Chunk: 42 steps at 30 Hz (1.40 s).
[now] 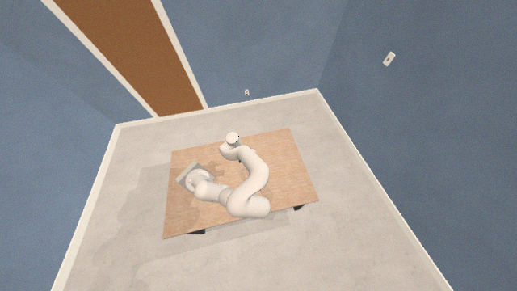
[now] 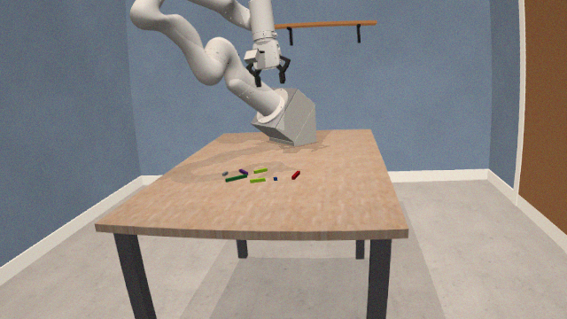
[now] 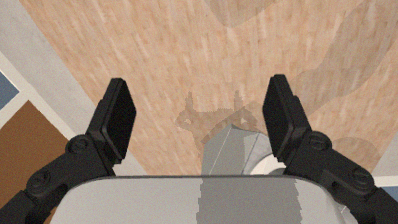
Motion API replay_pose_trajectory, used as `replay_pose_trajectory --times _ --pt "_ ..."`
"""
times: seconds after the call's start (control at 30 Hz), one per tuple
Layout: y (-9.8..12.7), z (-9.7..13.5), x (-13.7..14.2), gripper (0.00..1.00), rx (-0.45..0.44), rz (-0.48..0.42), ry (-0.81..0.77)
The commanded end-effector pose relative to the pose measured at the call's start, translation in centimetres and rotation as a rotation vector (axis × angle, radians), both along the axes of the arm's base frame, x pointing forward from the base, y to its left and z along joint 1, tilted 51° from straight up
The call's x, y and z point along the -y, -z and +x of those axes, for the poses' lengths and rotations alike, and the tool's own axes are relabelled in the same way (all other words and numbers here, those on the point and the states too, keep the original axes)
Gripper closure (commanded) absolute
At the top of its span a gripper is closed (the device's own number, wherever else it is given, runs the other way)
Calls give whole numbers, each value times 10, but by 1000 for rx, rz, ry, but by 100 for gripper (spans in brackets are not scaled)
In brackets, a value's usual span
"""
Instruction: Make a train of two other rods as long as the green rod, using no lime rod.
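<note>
no rod is lifted yet: the black 2-fingered claw hangs wide and holding nothing, high above the wooden desk, so next it must descend to the short red rod, right of the long dark green rod, to pair with the tiny blue rod.
</note>
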<state>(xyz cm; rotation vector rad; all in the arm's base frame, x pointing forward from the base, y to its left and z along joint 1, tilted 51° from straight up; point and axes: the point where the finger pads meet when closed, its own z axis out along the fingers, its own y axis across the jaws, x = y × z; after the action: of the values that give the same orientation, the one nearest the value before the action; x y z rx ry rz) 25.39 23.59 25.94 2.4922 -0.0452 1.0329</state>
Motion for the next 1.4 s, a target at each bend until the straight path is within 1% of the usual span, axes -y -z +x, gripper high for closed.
replay_pose_trajectory --times 0.0,0.6,0.67,0.73,1.03,1.1,1.13,1.23,1.37 --pt "0 0 -1 0 0 1 0" --pt "0 2 0 0 -1 0 0" --pt "-1 14 3 0 -8 -3 -1" --pt "-3 39 12 0 -22 -12 -3" --pt "-10 98 44 0 -53 -40 -10" --pt "-10 98 44 0 -53 -40 -10" --pt "-13 117 58 0 -62 -51 -13" --pt "-15 131 70 0 -69 -60 -15" --pt "-19 155 93 0 -81 -78 -19"
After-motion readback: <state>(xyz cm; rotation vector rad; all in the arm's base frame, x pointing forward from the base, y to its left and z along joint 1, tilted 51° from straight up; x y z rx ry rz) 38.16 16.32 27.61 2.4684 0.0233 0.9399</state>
